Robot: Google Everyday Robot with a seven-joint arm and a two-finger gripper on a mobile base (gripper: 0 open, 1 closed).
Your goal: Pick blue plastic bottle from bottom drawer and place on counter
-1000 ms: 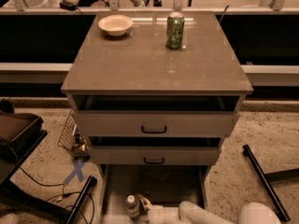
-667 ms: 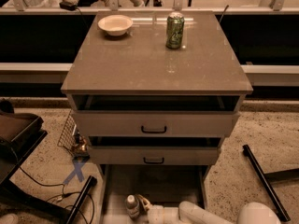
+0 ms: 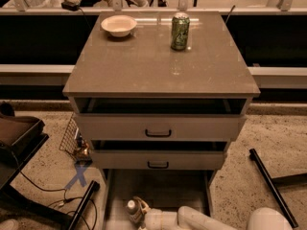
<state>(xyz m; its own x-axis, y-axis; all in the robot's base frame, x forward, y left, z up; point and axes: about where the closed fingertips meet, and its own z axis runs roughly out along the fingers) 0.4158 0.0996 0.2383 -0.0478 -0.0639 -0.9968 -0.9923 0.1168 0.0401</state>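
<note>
One can, bowl; gripper at bottle

Very little differs from a second ago, and the only change sits at the bottom centre of the frame. There the pale two-finger gripper, low inside the wide, shallow grey-beige bottom drawer, appears to have edged a touch to the left. The small blue plastic bottle with its white cap, right beside the gripper, seems to have shifted the same way with it. The rounded white arm behind the gripper has followed only slightly.
</note>
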